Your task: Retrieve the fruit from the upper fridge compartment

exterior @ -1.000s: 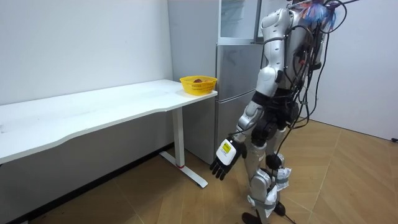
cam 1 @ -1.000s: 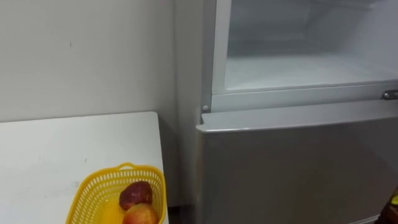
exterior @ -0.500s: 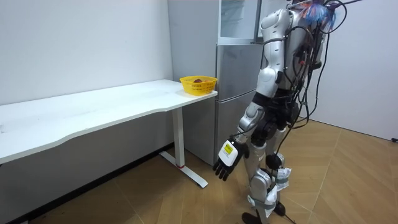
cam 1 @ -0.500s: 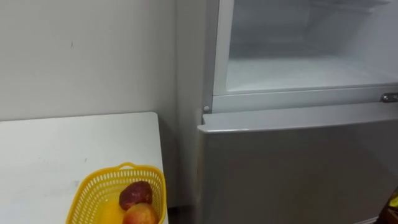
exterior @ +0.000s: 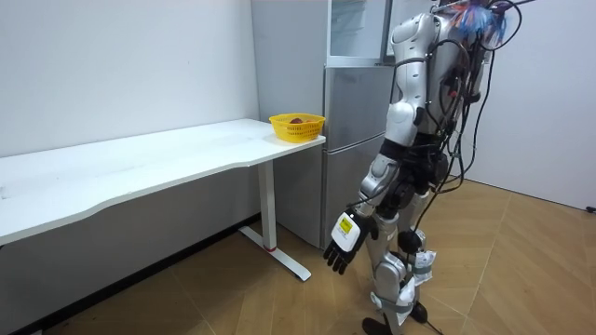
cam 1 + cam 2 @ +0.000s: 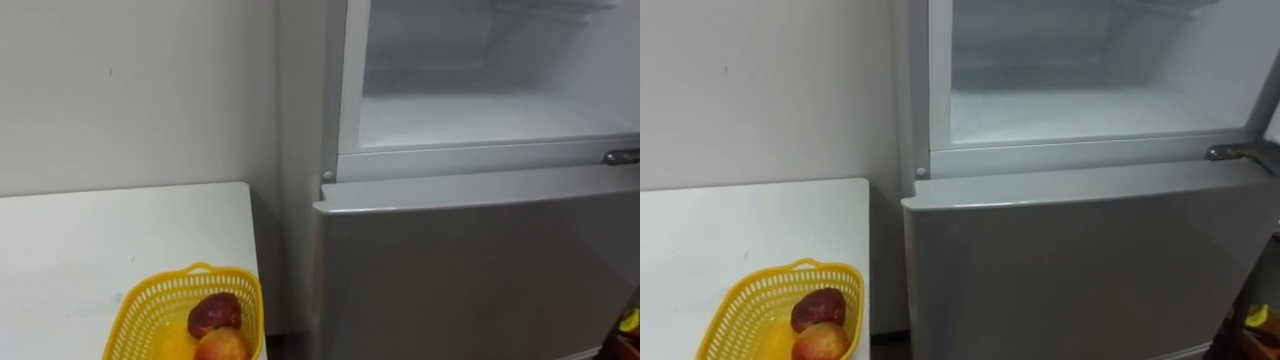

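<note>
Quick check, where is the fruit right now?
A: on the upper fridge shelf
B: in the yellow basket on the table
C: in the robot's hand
B: the fruits lie in the yellow basket at the corner of the table beside the fridge, and the left hand hangs open, holding nothing.

White table (image 5: 140,163) against grey wall (image 5: 121,65), wooden floor (image 5: 521,270).

Robot standing before the fridge (image 5: 357,112).
Its left hand (image 5: 343,244) hangs low, fingers loose; a yellow basket (image 5: 297,127) sits on the white table (image 5: 140,167) corner.
</note>
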Robot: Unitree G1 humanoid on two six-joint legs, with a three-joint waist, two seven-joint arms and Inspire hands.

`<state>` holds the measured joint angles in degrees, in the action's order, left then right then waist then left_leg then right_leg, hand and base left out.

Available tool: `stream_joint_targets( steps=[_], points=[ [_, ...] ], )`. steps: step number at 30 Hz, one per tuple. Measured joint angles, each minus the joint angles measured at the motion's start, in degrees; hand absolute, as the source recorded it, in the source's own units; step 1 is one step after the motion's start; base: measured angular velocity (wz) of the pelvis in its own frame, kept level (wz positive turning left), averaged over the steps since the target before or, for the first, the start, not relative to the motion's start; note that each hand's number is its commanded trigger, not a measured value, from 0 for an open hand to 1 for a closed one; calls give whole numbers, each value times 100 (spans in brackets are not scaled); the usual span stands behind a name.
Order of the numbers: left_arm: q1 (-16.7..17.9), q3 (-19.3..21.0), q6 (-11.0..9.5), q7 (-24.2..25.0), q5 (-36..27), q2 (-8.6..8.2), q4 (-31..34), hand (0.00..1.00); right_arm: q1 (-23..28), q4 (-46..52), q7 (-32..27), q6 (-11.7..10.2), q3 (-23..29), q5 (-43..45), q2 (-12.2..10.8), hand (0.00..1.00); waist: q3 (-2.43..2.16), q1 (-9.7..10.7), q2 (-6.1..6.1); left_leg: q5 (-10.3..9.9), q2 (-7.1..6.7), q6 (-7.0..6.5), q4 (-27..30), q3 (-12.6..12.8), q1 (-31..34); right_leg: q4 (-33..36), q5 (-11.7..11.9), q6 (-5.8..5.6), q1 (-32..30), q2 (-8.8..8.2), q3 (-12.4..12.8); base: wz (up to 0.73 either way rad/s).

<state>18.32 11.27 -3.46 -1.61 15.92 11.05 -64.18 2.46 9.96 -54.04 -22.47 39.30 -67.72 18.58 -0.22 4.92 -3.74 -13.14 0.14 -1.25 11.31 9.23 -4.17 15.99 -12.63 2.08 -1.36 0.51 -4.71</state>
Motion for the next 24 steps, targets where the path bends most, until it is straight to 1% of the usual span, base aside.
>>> stream_joint_targets(
  steps=[4,6,8,10,12,15,17,19,21,23,24],
  points=[
    [11,23,-9,22,50,-62,-6,0,1,-1,137,4,-97,25,-2,0,2,-11,-2,0,-2,0,12,0,-1,8,-21,-6,0,-44,-52,0],
    [15,235,-12,117,64,-133,-9,0,51,-1,293,36,-106,98,-9,0,2,-13,-2,0,-2,0,14,1,6,6,-22,-6,-2,-52,-62,0],
    [30,383,-10,225,93,-176,-13,0,115,-1,531,145,-104,342,-12,0,2,2,-2,0,1,0,36,0,56,6,-18,-3,-44,-67,-68,0],
    [45,427,-9,245,109,-184,-16,0,155,-1,740,239,-109,473,-12,0,2,-1,-2,0,4,0,35,-1,65,13,-13,5,-60,-66,-60,-2],
    [49,426,-7,251,109,-184,-17,0,161,-2,952,259,-202,553,-12,0,4,3,2,0,9,1,32,11,56,21,-8,13,-59,-61,-39,-7],
    [43,430,-11,301,107,-170,-19,0,226,-7,1484,463,-303,1012,-10,0,9,35,-11,7,15,12,3,27,25,54,-1,29,-66,-44,2,-6],
    [38,431,-12,389,119,-147,-15,0,236,-8,1982,635,-427,1358,-11,0,30,58,-54,14,25,23,1,44,11,70,-2,41,-69,-39,8,-2],
    [38,430,-11,488,188,-144,-10,0,247,-8,2296,720,-608,1492,-10,0,28,56,-75,15,34,24,15,75,8,78,-1,43,-70,-38,11,-5],
    [37,430,-12,524,218,-128,-1,0,245,-8,2605,827,-760,1666,20,0,28,51,-128,17,38,27,31,77,11,84,-1,44,-72,-36,17,0],
    [37,428,1,563,218,-70,-4,0,258,-48,3125,1048,-1012,1934,110,0,26,9,-242,20,51,32,44,74,10,85,9,59,-64,-28,15,0],
    [38,428,8,563,218,-64,-5,0,258,-48,3230,1111,-1043,1977,143,0,27,-4,-270,20,53,33,48,72,8,84,14,65,-56,-28,10,3]
  ],
)
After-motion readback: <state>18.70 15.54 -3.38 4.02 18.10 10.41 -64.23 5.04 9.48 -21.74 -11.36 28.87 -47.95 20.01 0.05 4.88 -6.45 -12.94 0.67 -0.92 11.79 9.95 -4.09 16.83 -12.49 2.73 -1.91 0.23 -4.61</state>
